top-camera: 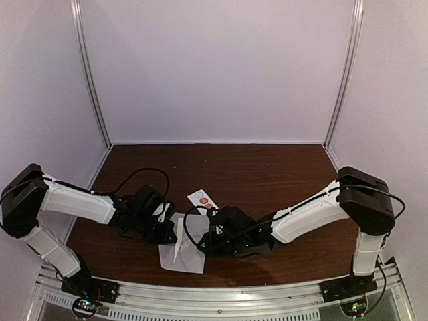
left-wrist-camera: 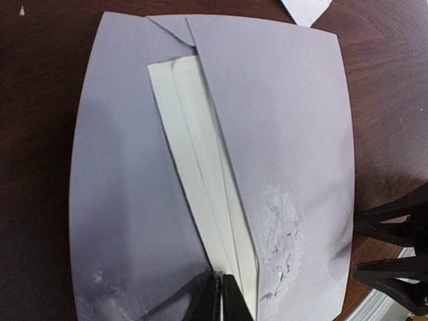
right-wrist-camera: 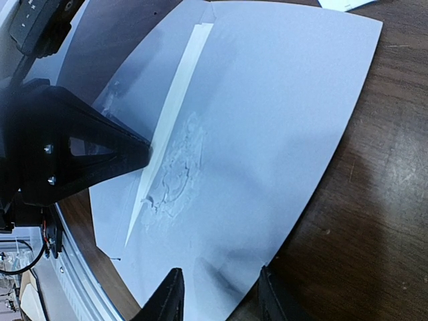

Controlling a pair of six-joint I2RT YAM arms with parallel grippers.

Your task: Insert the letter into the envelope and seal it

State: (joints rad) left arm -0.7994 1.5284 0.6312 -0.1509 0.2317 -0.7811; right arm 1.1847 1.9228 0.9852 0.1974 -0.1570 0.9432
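Observation:
The pale envelope [top-camera: 182, 254] [left-wrist-camera: 287, 134] [right-wrist-camera: 281, 120] lies flat on the brown table near the front edge. The white folded letter [left-wrist-camera: 194, 147] [right-wrist-camera: 177, 100] shows as a long narrow strip in the envelope's slanted opening, the rest hidden inside. My left gripper [top-camera: 174, 232] [left-wrist-camera: 221, 289] [right-wrist-camera: 137, 157] is shut, its tips pinched at the letter's edge. My right gripper [top-camera: 204, 243] [right-wrist-camera: 221, 294] [left-wrist-camera: 356, 247] stands open low over the envelope's right edge, one finger above the paper and one beyond it, holding nothing. A wrinkled patch marks the envelope beside the letter.
A small white strip with round stickers [top-camera: 202, 198] [left-wrist-camera: 307, 8] lies just behind the envelope. The table's metal front rail [top-camera: 221, 291] runs close to the envelope's near edge. White walls enclose the table on three sides.

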